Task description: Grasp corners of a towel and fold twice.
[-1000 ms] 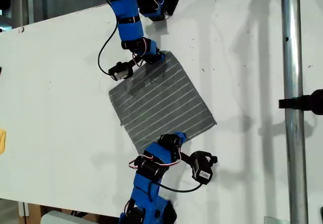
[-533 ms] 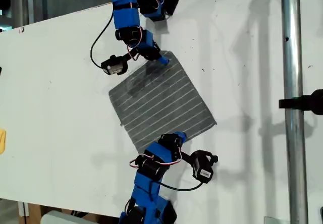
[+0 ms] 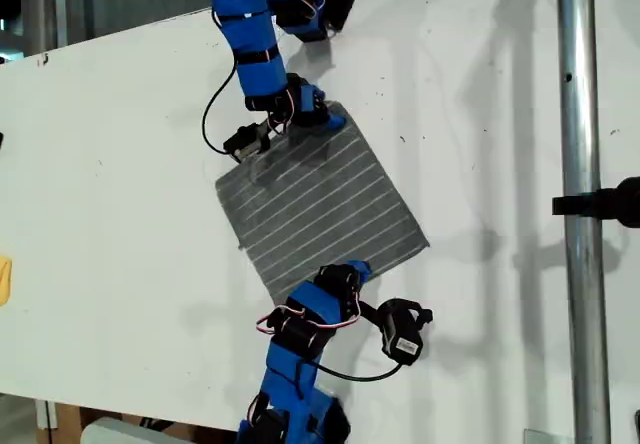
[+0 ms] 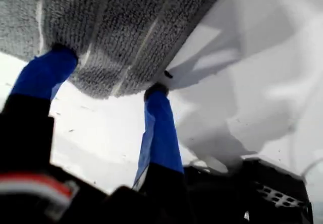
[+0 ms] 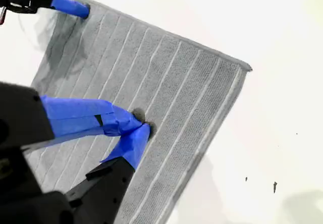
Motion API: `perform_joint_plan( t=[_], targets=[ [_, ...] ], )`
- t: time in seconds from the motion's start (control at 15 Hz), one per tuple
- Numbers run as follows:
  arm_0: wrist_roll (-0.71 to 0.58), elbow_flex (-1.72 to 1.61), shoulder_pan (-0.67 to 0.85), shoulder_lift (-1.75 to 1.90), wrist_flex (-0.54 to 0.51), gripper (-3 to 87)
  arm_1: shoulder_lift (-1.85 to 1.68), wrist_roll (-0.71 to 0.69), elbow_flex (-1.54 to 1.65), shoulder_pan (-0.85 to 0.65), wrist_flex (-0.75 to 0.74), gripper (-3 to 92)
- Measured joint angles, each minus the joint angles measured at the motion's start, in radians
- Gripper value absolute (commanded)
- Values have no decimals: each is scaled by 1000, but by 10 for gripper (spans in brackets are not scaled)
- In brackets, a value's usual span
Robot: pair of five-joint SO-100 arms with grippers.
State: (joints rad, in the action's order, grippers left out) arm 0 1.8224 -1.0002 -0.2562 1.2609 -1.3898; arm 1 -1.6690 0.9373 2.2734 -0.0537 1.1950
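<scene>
The towel [image 3: 320, 199] lies flat on the white table [image 3: 120, 164], turned like a diamond in the exterior view. My first gripper [image 3: 318, 116] comes in from the exterior view's top and sits at the towel's upper corner. It is open, and its two blue fingers [image 4: 161, 133] straddle that rounded corner [image 4: 111, 90] of the towel [image 4: 126, 22]. My second gripper [image 3: 352, 270] reaches in from the exterior view's bottom over the towel's lower right edge. Its fingertips [image 5: 141, 127] meet above the towel [image 5: 192, 82]. A finger [image 5: 70, 6] of the first gripper shows at the far corner.
A vertical metal pole [image 3: 580, 204] with a black clamp [image 3: 605, 204] stands at the exterior view's right. The table's far edge runs slanted across the exterior view's upper left. A yellow object [image 3: 3, 279] peeks in at the exterior view's left edge.
My first gripper swung up and toward the exterior view's left off the towel's corner, then came back down onto it. The second arm and the towel have stayed put.
</scene>
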Motion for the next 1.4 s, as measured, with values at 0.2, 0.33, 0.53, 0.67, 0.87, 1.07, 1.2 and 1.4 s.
perform_joint_plan(
  t=[0.2,0.33,0.53,0.67,0.87,1.07,1.2,1.4],
  targets=[
    [0,0,-2,0,0,-29,37,0,-48,6,-15,-2],
    [0,0,-6,0,0,-29,66,2,-77,25,-34,-2],
    [11,0,-8,0,-6,-29,67,8,-78,37,-43,-2],
    [23,0,-8,0,-48,-29,67,8,-78,37,-44,-2],
    [-8,37,-14,-29,-71,-29,67,8,-78,37,-46,-2],
    [-193,54,-44,-48,-6,244,69,6,-78,37,-46,-2],
    [-258,54,-57,-48,37,303,71,6,-78,37,-46,-2],
    [-402,55,-57,-48,57,305,72,6,-78,37,-46,-2]
  ],
)
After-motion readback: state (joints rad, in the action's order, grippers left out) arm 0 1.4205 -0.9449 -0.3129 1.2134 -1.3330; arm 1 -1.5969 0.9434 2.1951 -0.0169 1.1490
